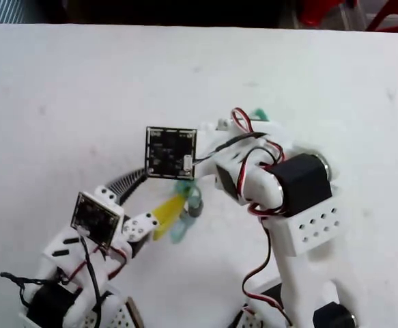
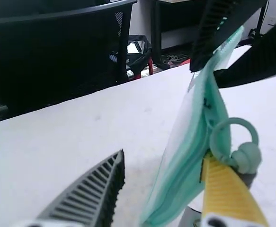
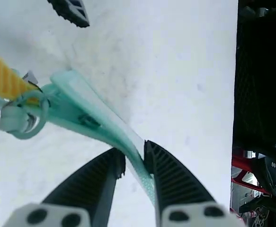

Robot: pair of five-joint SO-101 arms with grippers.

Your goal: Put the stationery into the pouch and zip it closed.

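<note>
The mint green pouch (image 3: 88,116) is up on its edge over the white table (image 1: 82,89), in the space between the two arms. It does not lie flat. It looks thin and bends a little along its length.

The right gripper (image 3: 134,151) holds the pouch. Its two black ribbed fingers (image 3: 168,177) are pressed together on one end of the pouch, with the green edge squeezed between them.

The left gripper (image 2: 164,158) is at the other end of the pouch. Its jaws are spread wide apart. The yellow finger (image 2: 227,194) touches the pouch right by the zip. The black ribbed finger (image 2: 97,189) is well away from the pouch, out over the bare table. It pinches nothing.

The zip pull (image 2: 232,137) is a round green ring with a small green ball on it. It hangs at the end of the pouch, just by the tip of the yellow finger. I cannot tell if the finger is through the ring or only beside it. I also cannot tell how far the zip is shut.

In the high view, the camera board and gripper of the right arm cover most of the pouch, and some green peeks out under them.

A black chair (image 2: 57,42) stands behind the table.
</note>
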